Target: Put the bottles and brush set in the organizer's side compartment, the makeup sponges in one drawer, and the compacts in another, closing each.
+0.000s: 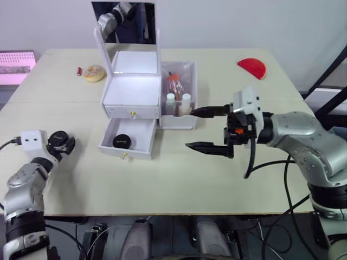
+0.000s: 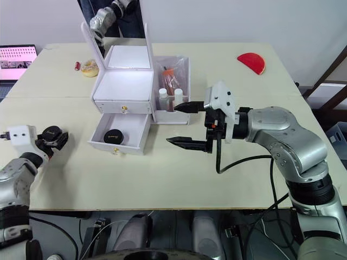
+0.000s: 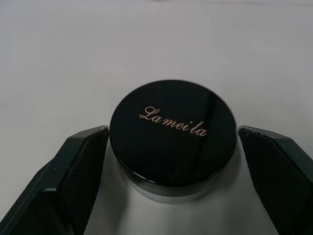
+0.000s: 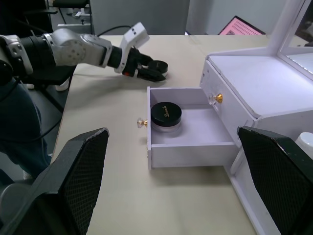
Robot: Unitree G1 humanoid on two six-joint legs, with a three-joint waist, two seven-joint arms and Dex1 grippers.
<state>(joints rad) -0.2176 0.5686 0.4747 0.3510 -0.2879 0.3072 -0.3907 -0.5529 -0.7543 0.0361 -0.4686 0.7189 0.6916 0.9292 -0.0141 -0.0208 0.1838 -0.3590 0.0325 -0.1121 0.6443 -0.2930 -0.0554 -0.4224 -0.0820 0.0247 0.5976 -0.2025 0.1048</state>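
Left wrist view has the left claw (image 3: 171,161) spread around a black compact (image 3: 172,139) on the tabletop (image 1: 179,179), fingers not quite touching it.
Right claw (image 1: 209,129) hangs wide open and empty beside the organizer (image 1: 133,89), whose lower drawer (image 1: 128,140) is pulled out with another compact (image 1: 122,141) inside; bottles (image 1: 178,103) stand in the side compartment.

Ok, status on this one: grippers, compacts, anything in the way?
Left gripper open around a compact on the table. Right gripper open, empty. Second compact in the open lower drawer. Nothing blocking.
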